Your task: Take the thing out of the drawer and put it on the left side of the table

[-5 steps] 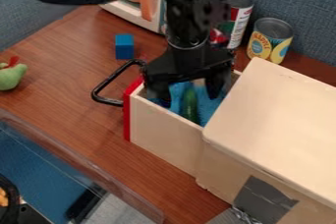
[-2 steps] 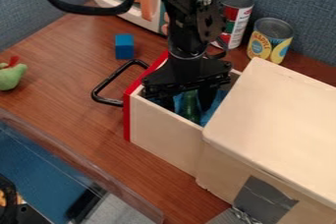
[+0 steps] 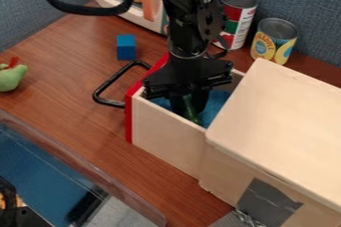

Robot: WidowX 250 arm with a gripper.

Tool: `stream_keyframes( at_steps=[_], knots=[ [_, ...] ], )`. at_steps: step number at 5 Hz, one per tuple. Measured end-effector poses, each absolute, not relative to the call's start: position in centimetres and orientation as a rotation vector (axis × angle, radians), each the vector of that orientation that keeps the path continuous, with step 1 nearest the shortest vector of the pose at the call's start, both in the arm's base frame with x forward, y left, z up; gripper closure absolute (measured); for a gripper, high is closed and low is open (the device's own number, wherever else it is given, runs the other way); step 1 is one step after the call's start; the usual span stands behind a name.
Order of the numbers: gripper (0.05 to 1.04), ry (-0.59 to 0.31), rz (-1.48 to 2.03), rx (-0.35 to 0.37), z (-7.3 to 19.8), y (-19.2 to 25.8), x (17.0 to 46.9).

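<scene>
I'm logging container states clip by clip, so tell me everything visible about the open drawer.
The drawer is pulled out of a pale box on the table. Its visible side wall looks like light wood, its front panel is red, and that carries a black, bent bar handle. It is open on top, with something blue inside. The gripper reaches into it, fingers closed about a slim green object. I can't tell whether the gripper touches the walls.

The single view looks down at a slant (steeply enough to see into the open drawer (image 3: 165, 134)) across the desk (image 3: 73, 76), facing the blue partition (image 3: 303, 2) behind. It stands fairly near: the wooden box (image 3: 283, 111) runs off the right edge.
</scene>
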State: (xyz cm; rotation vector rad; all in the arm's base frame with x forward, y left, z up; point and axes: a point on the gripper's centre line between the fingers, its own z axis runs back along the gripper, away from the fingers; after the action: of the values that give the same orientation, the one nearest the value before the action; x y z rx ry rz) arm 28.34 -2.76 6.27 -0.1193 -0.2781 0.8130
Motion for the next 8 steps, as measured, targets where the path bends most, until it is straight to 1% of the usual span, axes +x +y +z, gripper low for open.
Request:
stream_keyframes(
  at_steps=[1,3,5,6,8],
  knots=[
    [0.794,-0.267,0.776,-0.158,7.5,-2.7,28.9],
    [0.794,-0.285,0.746,-0.231,10.4,-2.7,28.8],
    [0.794,-0.314,0.776,-0.255,12.9,0.5,28.2],
    [0.794,-0.319,0.805,-0.248,13.6,3.7,27.9],
    [0.794,-0.254,0.776,-0.143,11.3,9.4,27.8]
  ],
)
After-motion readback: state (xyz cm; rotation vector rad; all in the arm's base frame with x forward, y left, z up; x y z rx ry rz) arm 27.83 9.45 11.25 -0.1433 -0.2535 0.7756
